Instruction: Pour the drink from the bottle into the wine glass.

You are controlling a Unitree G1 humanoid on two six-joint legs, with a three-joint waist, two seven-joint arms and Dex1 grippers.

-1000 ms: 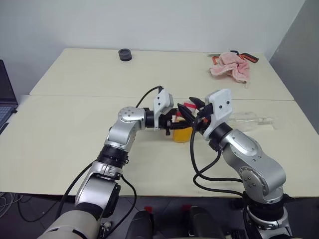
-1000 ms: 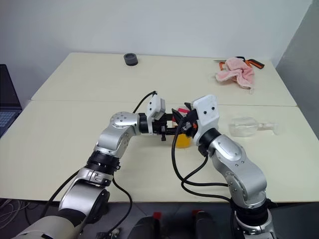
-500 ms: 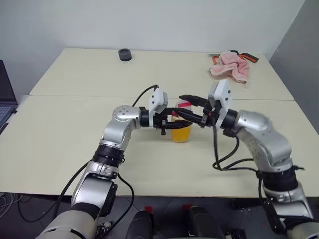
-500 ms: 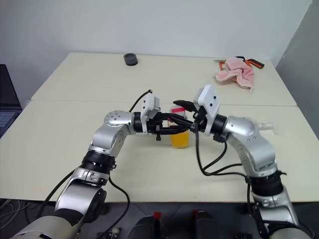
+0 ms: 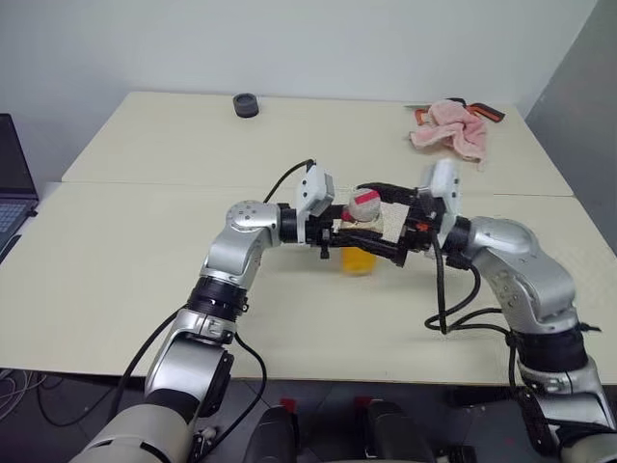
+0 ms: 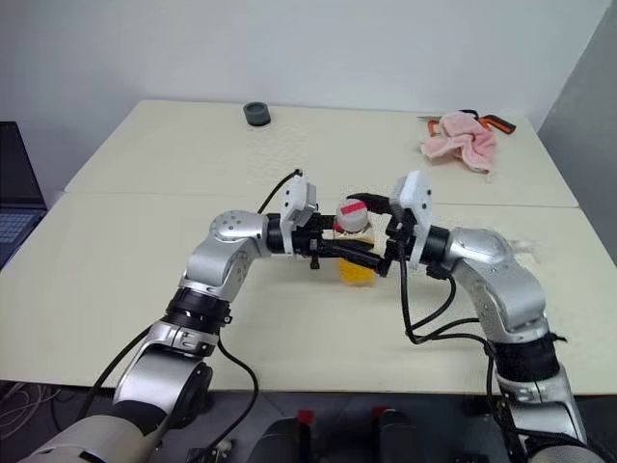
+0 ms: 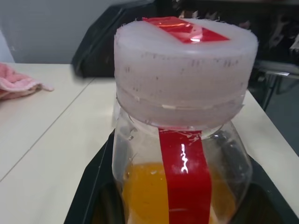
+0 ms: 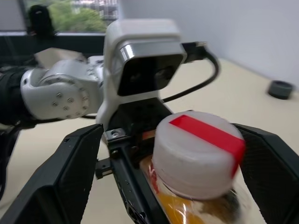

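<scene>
My left gripper is shut on the body of the bottle and holds it upright just above the table. The clear bottle has a red stripe and its red-and-white cap is on. The orange drink fills its lower part. My right gripper comes in level from the right and is open. Its fingers stand wide on either side of the cap without touching it. A bit of the clear wine glass lies on the table behind my right forearm.
A pink cloth lies at the far right of the table with an orange-handled tool under it. A small black round object sits at the far edge. A laptop is at the left edge.
My right gripper has turned beside the bottle and opened wide around the cap. The left gripper and bottle have stayed put.
</scene>
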